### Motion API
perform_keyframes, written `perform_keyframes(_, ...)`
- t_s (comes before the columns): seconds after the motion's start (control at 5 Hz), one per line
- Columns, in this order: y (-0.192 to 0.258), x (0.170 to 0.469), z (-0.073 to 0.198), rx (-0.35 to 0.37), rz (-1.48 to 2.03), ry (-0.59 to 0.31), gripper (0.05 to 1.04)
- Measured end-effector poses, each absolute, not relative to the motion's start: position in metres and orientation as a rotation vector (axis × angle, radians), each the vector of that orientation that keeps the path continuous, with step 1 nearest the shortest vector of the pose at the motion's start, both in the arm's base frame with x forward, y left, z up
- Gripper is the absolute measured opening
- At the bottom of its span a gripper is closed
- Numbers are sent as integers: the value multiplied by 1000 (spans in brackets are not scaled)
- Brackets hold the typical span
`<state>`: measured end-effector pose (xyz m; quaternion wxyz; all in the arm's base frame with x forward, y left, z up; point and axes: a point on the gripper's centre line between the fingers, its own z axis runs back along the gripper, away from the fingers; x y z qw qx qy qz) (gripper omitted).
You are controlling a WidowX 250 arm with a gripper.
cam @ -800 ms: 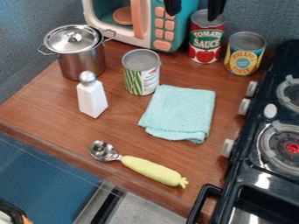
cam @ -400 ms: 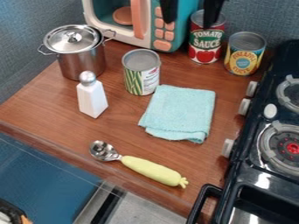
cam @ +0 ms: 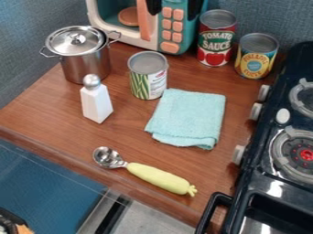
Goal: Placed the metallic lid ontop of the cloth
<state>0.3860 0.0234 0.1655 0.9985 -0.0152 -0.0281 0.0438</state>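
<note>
Gripper (cam: 174, 7) stands open. Risk: off-centre pinch on the knob (cam: 77, 38) of the metallic lid (cam: 63, 45) may drop it against the shaker (cam: 96, 103).

The black pincer (cam: 174, 15) hangs at the view's top edge, its two fingers (cam: 194, 7) pointing down, spread apart.

The brown wooden table (cam: 52, 112) is brightly lit, and soft shadows are cast. White glints are reflected by the round silver metal lid (cam: 63, 43) and the glossy black stove (cam: 292, 191).
</note>
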Motion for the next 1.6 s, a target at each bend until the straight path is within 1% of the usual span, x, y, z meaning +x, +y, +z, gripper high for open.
perform_keyframes(0.2, 54, 391, 160, -4, 177, -51, 999)
perform_keyframes(0.6, 105, 398, 151, -6, 330, -46, 999)
perform_keyframes(0.8, 121, 396, 151, 5, 382, -37, 999)
perform_keyframes(1.0, 135, 395, 151, 62, 423, -45, 999)
perform_keyframes(1.2, 142, 393, 139, 90, 447, -22, 999)
perform_keyframes(1.6, 147, 394, 113, 120, 482, 11, 999)
